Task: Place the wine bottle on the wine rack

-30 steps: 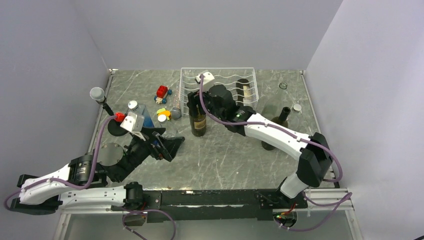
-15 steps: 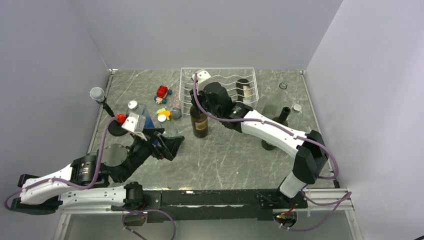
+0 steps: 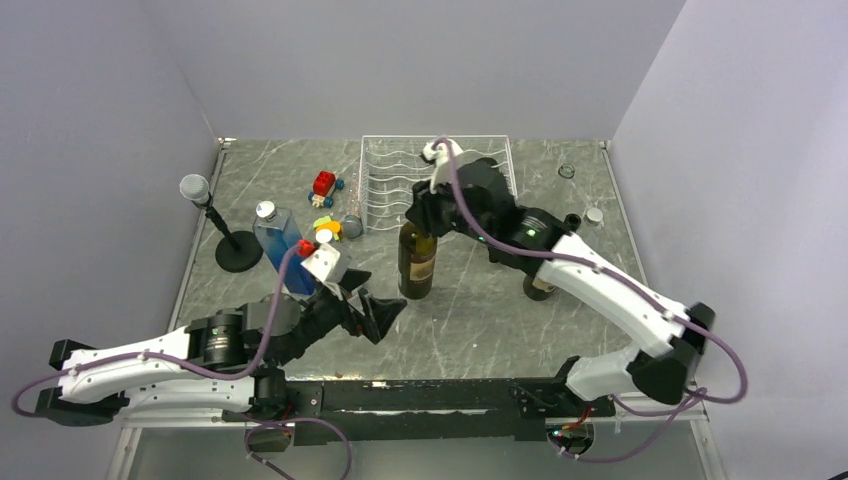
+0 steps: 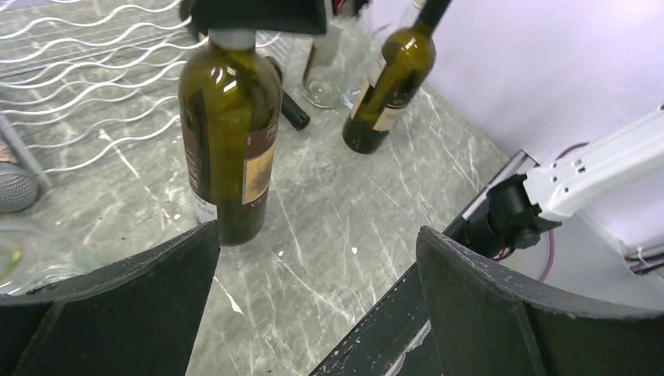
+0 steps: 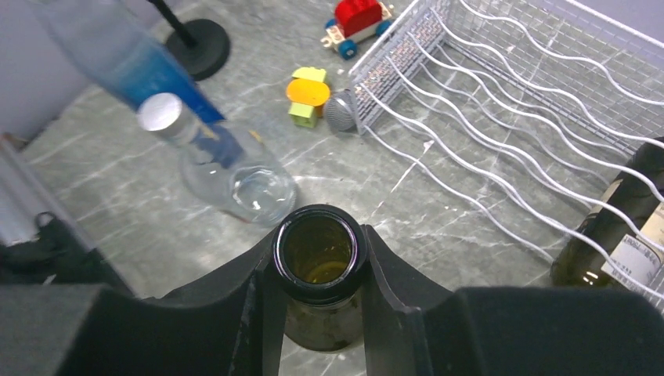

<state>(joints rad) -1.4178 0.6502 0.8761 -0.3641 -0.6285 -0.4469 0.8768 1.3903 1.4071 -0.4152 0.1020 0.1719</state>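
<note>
An upright brown wine bottle (image 3: pixel 417 265) stands in mid-table, its open mouth (image 5: pixel 319 249) seen from above. My right gripper (image 3: pixel 421 213) (image 5: pixel 319 235) is shut on its neck, one finger on each side. I cannot tell whether its base touches the table. The white wire wine rack (image 3: pixel 392 165) (image 5: pixel 517 86) lies just behind it, and a dark bottle (image 5: pixel 615 227) lies in the rack's right side. My left gripper (image 3: pixel 378 317) (image 4: pixel 317 235) is open and empty, high over the table, near and to the left of the held bottle (image 4: pixel 231 133).
A second wine bottle (image 3: pixel 538 288) (image 4: pixel 389 86) stands to the right, partly behind my right arm. A clear bottle with blue liquid (image 3: pixel 280 245), a microphone stand (image 3: pixel 236 257) and small toys (image 3: pixel 324 185) sit left of the rack. A cap (image 3: pixel 595 214) lies far right.
My right gripper has shut on the bottle's neck and moved it right and nearer. My left arm has swung right toward the bottle, still open.
</note>
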